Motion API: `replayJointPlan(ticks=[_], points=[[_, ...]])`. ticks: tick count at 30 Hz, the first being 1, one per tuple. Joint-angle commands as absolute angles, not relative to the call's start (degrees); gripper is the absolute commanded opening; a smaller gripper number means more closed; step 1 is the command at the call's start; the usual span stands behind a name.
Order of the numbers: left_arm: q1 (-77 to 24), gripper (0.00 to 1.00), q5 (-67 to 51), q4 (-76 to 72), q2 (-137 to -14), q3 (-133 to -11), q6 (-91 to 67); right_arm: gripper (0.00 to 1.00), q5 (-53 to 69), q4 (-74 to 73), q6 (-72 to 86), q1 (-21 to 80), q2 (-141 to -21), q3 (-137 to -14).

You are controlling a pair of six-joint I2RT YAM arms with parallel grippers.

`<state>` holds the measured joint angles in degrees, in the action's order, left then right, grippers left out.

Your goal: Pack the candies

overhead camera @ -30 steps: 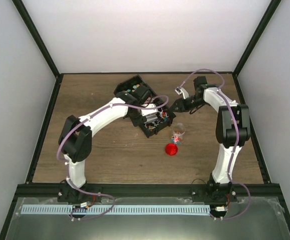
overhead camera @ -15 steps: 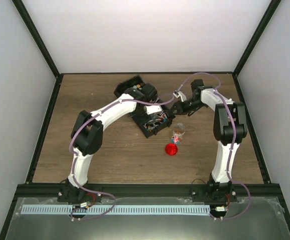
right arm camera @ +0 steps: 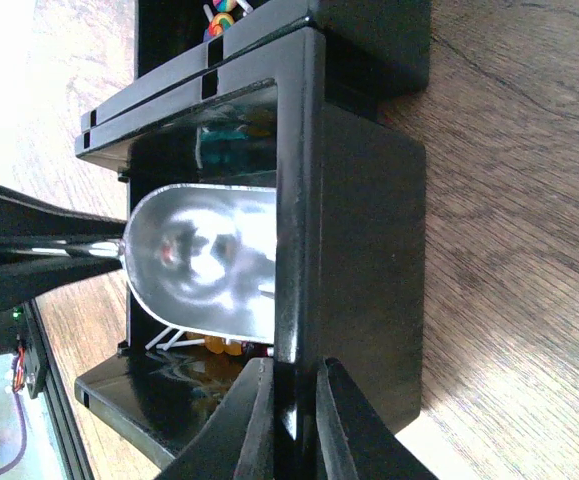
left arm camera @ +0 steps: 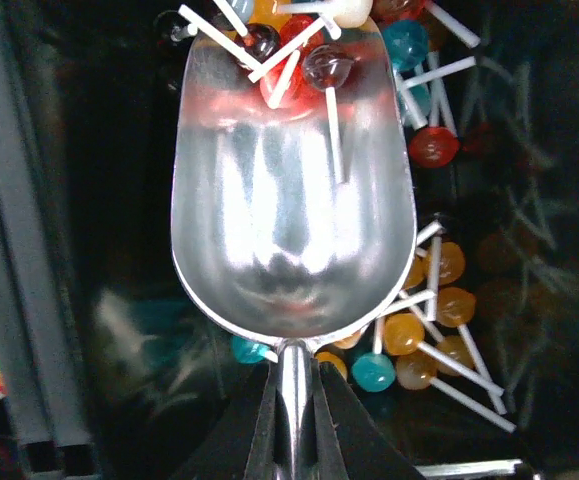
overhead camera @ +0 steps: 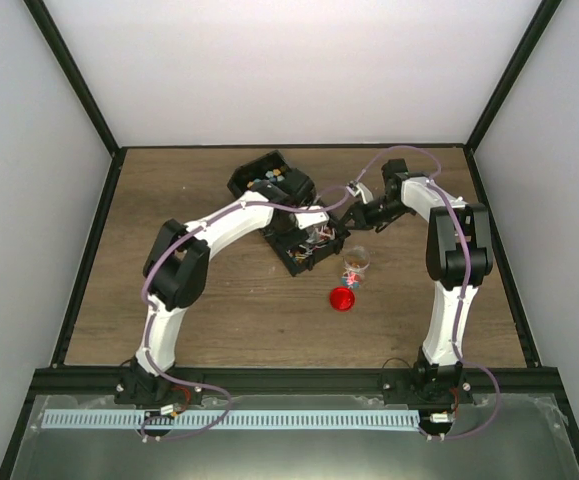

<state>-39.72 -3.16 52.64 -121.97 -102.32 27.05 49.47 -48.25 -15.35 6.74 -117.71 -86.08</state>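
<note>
- Top external: your left gripper [overhead camera: 312, 230] reaches into the black bin [overhead camera: 294, 266], and your right gripper [overhead camera: 355, 211] meets that bin at its far right corner. A clear cup [overhead camera: 356, 263] with a few sweets in it stands just behind the right fingers, toward the arm bases. The red lid [overhead camera: 342, 298] lies just past the cup. A second black box [overhead camera: 259, 172] sits beyond the left fingers.
- Left wrist: your left fingers [left arm camera: 254, 440] are clamped together on the thin handle of the metal scoop [left arm camera: 289, 220]. Its bowl points straight ahead of them. The candies [left arm camera: 414, 335], small sweets on white sticks, lie on the bin floor ahead and to the right of the fingers. Only a few rest at the bowl's far lip; most of the bowl is bare metal.
- Right wrist: your right fingers [right arm camera: 252, 425] stand one on each side of the bin's end wall and appear pinched onto it, bracing the bin. The scoop bowl shows inside, just ahead of them.
- Step in hand, as I judge it: scooping, with the load barely started. Next you would need to push the bowl forward under the pile, then level it before lifting. Hold the bin firm throughout. The loose sticks could snag or tip sweets off the lip on the way to the cup.
</note>
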Motion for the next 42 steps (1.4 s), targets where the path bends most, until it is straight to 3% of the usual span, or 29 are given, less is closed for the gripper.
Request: replayJointPlan(ticks=[1,6,18,42], points=[[-40.37,0.04,-11.05,43.12,-120.12,-93.84,25.55,0.02,52.54,-47.57,-16.03,7.42,-118.29,-87.28],[-40.26,0.04,-15.75,28.42,-114.3,-83.63,21.52,0.01,51.32,-47.88,-16.63,7.42,-118.31,-87.45],[-36.65,0.04,-19.02,11.53,-107.51,-71.06,16.59,0.01,50.21,-48.52,-18.0,7.38,-118.17,-87.45],[-32.81,0.04,-22.07,-0.07,-100.02,-57.08,17.24,0.01,49.33,-49.17,-18.47,7.24,-118.17,-87.89]])
